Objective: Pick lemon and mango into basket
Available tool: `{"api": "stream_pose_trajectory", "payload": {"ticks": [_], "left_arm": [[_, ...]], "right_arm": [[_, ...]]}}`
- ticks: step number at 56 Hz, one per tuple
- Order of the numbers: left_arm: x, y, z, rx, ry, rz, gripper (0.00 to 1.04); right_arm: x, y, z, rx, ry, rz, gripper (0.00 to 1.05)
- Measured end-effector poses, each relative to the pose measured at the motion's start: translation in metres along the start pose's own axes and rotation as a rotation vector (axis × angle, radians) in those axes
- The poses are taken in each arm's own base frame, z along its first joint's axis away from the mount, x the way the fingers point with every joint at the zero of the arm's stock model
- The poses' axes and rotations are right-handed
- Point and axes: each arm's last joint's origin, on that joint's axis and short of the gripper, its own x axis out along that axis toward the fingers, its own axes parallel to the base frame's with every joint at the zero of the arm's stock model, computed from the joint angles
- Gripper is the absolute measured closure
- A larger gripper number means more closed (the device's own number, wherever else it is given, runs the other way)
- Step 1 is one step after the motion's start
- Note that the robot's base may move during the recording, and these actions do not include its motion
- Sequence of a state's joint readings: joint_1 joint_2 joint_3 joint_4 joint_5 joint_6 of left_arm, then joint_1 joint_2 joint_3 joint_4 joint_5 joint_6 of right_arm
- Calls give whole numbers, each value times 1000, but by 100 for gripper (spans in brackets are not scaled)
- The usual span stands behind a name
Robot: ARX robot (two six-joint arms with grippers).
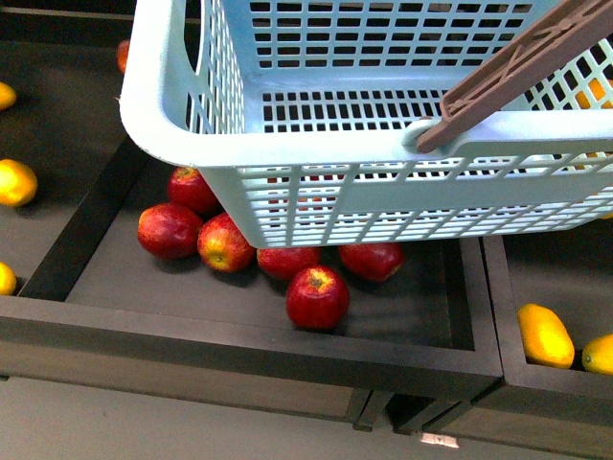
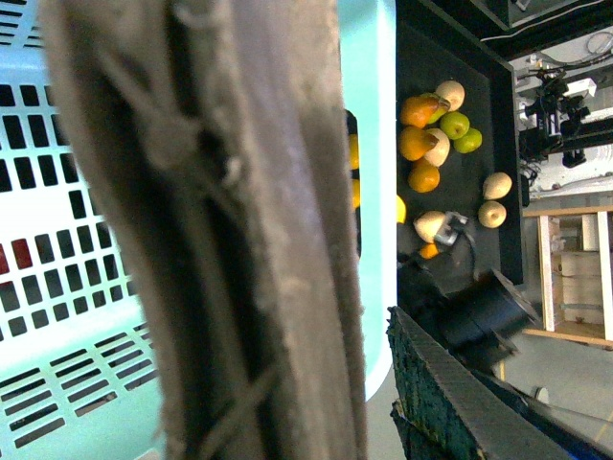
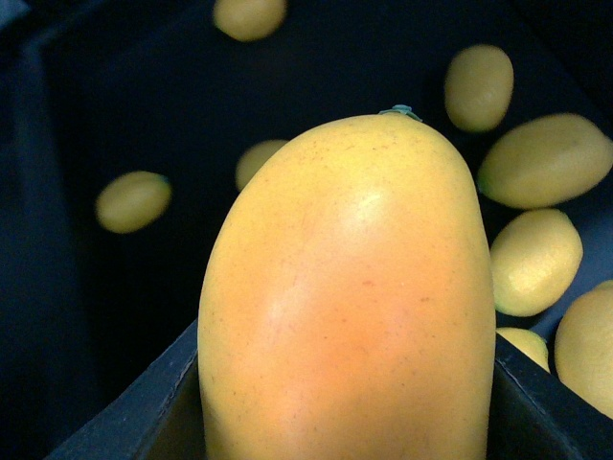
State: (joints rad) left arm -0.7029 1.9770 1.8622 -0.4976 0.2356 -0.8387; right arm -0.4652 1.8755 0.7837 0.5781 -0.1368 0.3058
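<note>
Mango (image 3: 350, 297) fills R wrist view, base cut off.
R fingers (image 3: 124, 412) clamp it; L fingers: can't tell, blurred basket handle (image 2: 220, 230) blocks view.

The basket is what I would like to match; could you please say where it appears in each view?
Front view: basket fills the upper part, above the red apples.
Left wrist view: its lattice wall, left side, behind the handle.
Right wrist view: absent; a mango fills it.
Shared landmark: the brownish handle.
</note>
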Motion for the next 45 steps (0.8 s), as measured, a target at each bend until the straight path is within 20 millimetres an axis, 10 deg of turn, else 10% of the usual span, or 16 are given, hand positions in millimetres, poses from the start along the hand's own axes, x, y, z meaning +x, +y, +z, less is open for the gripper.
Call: {"api": "stream_pose_trajectory", "payload": {"ticks": [17, 45], "left_arm": [[0, 0, 0, 0, 0, 0, 78], [0, 0, 0, 0, 0, 0, 78]], "right_arm": [[-116, 79, 51, -116, -292, 280, 44], [-137, 149, -3, -202, -237, 493, 44]]}}
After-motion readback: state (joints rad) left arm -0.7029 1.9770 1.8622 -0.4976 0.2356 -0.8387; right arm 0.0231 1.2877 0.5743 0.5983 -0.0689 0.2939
